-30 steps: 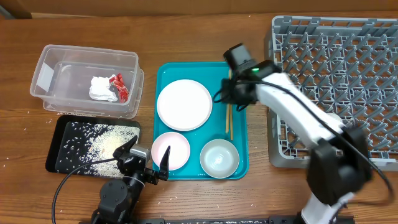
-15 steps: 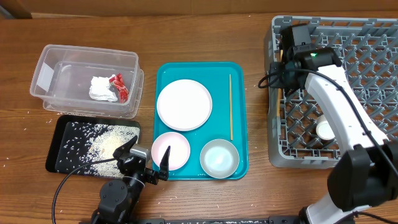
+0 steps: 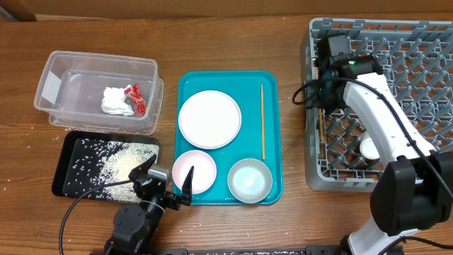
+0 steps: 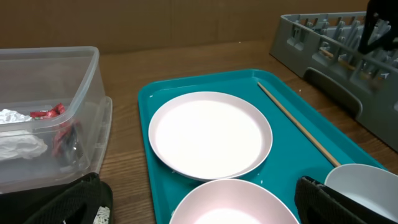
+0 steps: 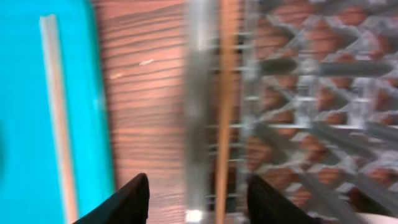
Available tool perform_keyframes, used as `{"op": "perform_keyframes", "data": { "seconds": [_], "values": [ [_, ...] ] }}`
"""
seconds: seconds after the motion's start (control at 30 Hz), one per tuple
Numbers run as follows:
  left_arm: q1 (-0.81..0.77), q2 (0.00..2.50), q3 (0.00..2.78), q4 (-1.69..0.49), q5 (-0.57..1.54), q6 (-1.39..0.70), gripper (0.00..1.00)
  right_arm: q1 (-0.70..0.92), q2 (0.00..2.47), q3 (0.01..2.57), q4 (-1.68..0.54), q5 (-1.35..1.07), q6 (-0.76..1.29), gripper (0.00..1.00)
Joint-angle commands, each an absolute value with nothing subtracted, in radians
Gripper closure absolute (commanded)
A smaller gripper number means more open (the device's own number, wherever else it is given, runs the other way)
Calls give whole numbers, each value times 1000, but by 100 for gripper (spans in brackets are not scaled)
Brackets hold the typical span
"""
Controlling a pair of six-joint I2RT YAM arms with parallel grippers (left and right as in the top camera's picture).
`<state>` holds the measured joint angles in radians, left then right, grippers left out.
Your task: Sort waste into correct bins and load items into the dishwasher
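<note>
Right hand (image 5: pixel 198 183), fingers spread, hangs over the rack's (image 5: pixel 199 93) left edge; a chopstick (image 5: pixel 225 93) lies beneath it.

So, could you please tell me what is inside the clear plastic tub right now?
The clear tub holds a crumpled white tissue wad with a red shiny wrapper against it. Anything beneath the wad is covered.

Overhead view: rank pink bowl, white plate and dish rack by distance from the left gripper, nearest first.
1. Pink bowl, right at the left gripper.
2. White plate, beyond the bowl.
3. Dish rack, far right.
</note>
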<state>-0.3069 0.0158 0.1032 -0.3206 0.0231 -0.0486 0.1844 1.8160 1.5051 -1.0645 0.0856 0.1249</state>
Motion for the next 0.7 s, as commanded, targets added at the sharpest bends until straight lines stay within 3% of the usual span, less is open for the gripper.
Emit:
{"op": "perform_keyframes", "data": {
  "seconds": [0.0, 0.27, 0.53, 0.67],
  "values": [
    [-302, 4, 96, -314, 26, -37, 0, 278, 1748, 1531, -1054, -97, 127, 48],
    [-302, 4, 96, -314, 26, -37, 0, 485, 1810, 1458, -971, -76, 227, 50],
    [-302, 4, 96, -314, 26, -37, 0, 489, 1938, 1379, -825, 89, 271, 47],
    [-302, 4, 96, -314, 26, -37, 0, 464, 1990, 1379, -804, 68, 291, 62]
  ]
}}
